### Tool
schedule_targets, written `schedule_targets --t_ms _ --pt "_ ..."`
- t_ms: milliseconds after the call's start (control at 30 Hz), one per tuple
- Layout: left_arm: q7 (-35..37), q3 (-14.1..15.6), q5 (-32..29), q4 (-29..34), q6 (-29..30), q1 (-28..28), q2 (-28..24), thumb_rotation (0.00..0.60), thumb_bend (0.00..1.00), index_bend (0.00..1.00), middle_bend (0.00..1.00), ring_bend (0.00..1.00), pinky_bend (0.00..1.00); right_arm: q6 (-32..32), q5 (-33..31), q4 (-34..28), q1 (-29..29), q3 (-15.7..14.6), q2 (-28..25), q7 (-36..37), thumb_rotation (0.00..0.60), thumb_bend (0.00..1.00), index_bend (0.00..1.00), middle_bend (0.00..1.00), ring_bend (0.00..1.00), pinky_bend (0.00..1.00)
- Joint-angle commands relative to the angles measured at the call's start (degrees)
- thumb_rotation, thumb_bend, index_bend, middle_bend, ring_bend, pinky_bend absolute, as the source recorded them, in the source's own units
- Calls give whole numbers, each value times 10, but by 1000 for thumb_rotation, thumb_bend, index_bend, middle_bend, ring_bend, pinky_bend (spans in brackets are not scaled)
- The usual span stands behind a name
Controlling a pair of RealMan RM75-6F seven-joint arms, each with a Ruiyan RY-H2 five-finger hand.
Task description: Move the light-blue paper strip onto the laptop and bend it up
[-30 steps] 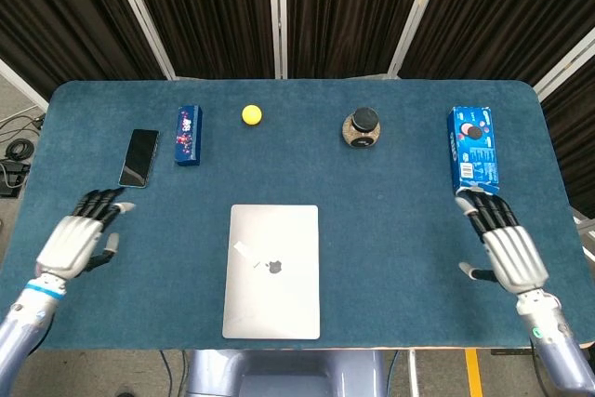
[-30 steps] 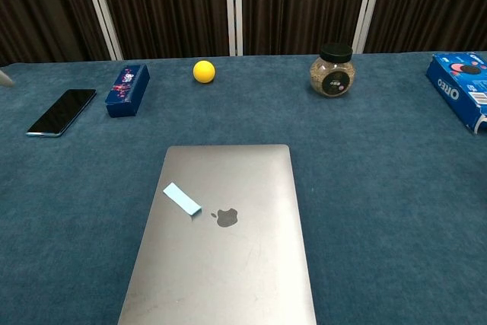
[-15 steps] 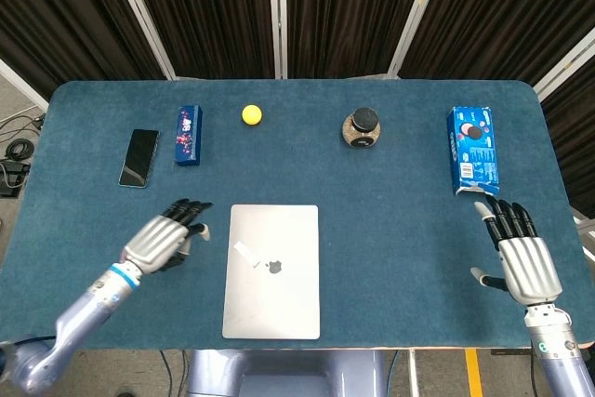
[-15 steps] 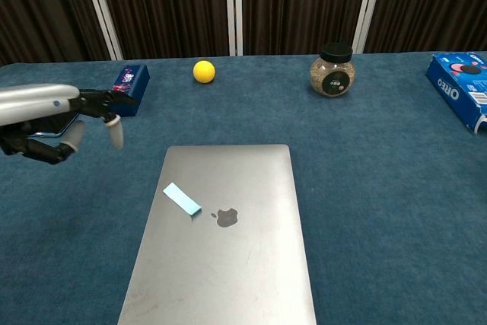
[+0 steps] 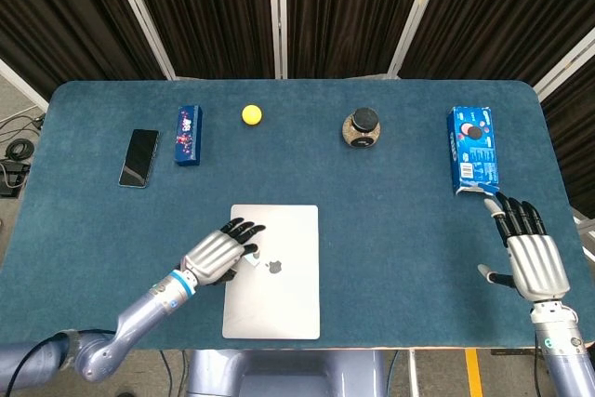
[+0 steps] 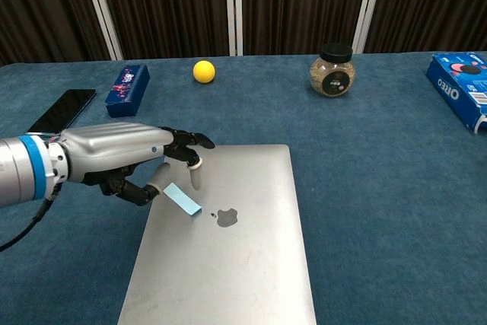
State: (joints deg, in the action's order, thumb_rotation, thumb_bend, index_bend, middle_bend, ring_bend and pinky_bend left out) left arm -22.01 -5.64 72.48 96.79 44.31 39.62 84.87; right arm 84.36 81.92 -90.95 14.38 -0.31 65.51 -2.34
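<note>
A blue-carpeted surface fills the scene, backed by dark curtains with pale vertical posts. A closed silver laptop lies at the near centre. The left hand reaches over the laptop's left edge, fingers apart and holding nothing, the thumb hanging down near the far end of the light-blue paper strip, which lies on the lid just left of the logo; whether the thumb touches it cannot be told. The right hand is held open above the surface at the near right, just nearer than the Oreo box. Far along the surface sit a black-lidded jar of brownish contents, a yellow ball, a dark-blue box and a smartphone.
</note>
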Motion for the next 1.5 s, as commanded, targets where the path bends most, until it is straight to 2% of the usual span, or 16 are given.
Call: schedule_targets --t_ms 33,400,600,1500 --pt "-34 3 -33 -7 3 15 21 570 973 330 0 0 0 -2 1 2 -3 3 0 0 600 0 0 0 0 0" --pt "-62 24 -61 -30 30 15 51 569 985 330 0 0 0 -16 9 2 -8 10 2 1 600 0 0 0 0 0" --pt "-59 33 -52 -33 55 8 53 570 991 329 0 0 0 -19 12 2 -12 17 1 4 600 0 0 0 0 0" --pt "-93 56 -65 -50 66 18 82 571 981 324 0 0 0 -33 23 -2 -23 33 -9 30 600 0 0 0 0 0"
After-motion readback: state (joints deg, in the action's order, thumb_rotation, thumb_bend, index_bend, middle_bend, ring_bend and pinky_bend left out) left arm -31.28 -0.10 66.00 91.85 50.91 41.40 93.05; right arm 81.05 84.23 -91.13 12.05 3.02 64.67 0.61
